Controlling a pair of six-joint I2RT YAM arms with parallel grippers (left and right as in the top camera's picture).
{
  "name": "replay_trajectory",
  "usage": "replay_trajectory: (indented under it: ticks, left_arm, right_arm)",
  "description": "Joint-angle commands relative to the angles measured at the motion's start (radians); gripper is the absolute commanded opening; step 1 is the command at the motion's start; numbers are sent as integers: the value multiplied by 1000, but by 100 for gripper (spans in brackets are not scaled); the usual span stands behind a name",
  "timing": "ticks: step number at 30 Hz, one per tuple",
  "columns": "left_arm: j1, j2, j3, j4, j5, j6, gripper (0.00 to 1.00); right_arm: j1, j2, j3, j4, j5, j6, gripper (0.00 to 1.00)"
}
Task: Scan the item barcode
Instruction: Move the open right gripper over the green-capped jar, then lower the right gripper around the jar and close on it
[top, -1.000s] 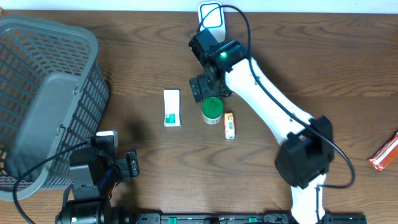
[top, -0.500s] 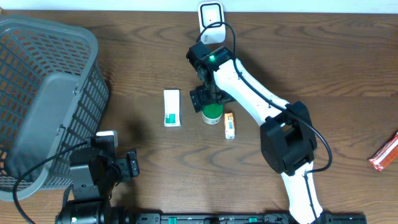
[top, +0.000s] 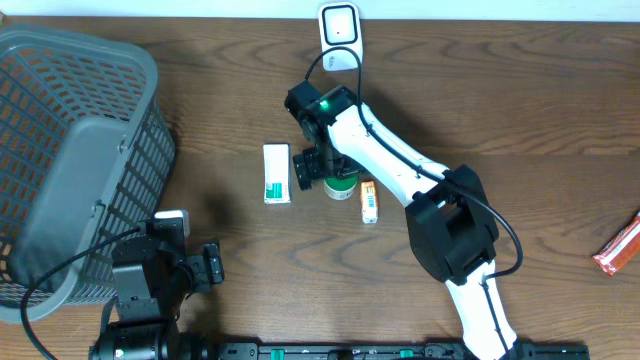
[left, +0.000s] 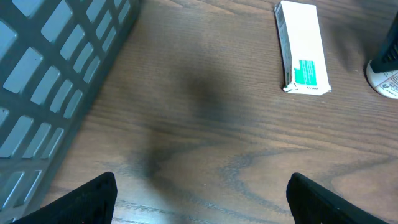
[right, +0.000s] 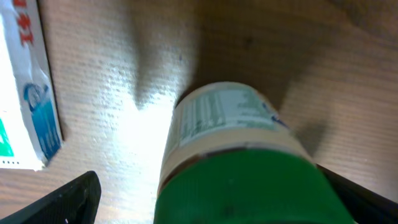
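A jar with a green lid (top: 342, 185) stands mid-table, and my right gripper (top: 324, 169) hangs over its left side. In the right wrist view the jar (right: 236, 124) fills the space between the open jaws of the right gripper (right: 211, 208). The left finger (right: 68, 199) stands clear of it, and the right finger is close to the lid. A white box with green print (top: 277, 173) lies just left of the jar. The white scanner (top: 340, 25) stands at the table's far edge. My left gripper (left: 202, 202) is open and holds nothing, raised at the front left.
A grey mesh basket (top: 70, 150) fills the left side. A small orange box (top: 369, 201) lies right of the jar. A red packet (top: 620, 245) sits at the right edge. The left wrist view shows the white box (left: 301, 46) and the basket wall (left: 56, 74).
My right arm has moved back and down, away from the scanner, bringing its open gripper over the green-lidded jar. The left arm has not moved.
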Motion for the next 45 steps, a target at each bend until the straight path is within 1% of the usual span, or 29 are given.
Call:
replay_trajectory:
  ticks: [1,13,19,24,28,34,36,38,39,45]
  left_arm:
    - [-2,-2,0,0,9,14,88]
    - [-2,-2,0,0,9,14,88]
    - [-2,-2,0,0,9,14,88]
    - [-2,-2,0,0,9,14,88]
    - [-2,-2,0,0,9,14,88]
    - [-2,-2,0,0,9,13,88]
    - [-2,-2,0,0,9,14,88]
    - [-2,-2,0,0,9,13,88]
    - [-2,-2,0,0,9,14,88]
    - [-2,-2,0,0,9,14,88]
  right_arm:
    - [8,33,-22,16,-1,26,99]
    - [7,74,-29,27,-1,28,99]
    - [3,82,-31,32,-1,-39,99]
    - [-13,82,-31,34,-6,-58,95]
    - [-27,82,-31,34,-48,-71,86]
    - [-31,82,-60,43,-70,-71,83]
    - [-31,82,-90,57,-77,-51,83]
    - [-32,82,-116,71,-76,-26,78]
    - [-33,82,-126,76,-76,-9,77]
    - [-38,82,-137,75,-76,96,76]
